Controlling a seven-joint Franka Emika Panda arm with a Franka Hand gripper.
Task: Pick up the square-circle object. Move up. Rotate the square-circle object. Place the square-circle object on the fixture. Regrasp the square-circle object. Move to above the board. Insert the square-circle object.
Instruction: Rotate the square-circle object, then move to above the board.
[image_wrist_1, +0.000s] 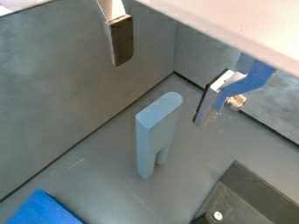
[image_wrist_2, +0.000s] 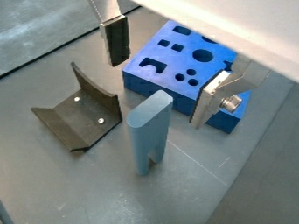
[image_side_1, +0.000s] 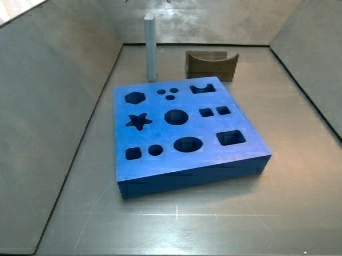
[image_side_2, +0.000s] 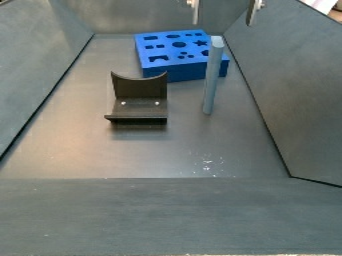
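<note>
1. Pincer (image_wrist_2: 163, 66): fingers spread wide, nothing held, hanging above the peg with one finger (image_wrist_2: 115, 39) to each side.
2. Square-circle object (image_wrist_2: 147, 133): stands upright on the floor, long axis vertical, straight below the gap, touching neither finger. The coming move is likely a plain descent.
3. In a side view the peg (image_side_2: 211, 75) stands at about 3 o'clock of the fixture (image_side_2: 135, 98) and just in front of the board (image_side_2: 174, 54).
4. Count: one peg, one fixture, one board, one arm.
</note>
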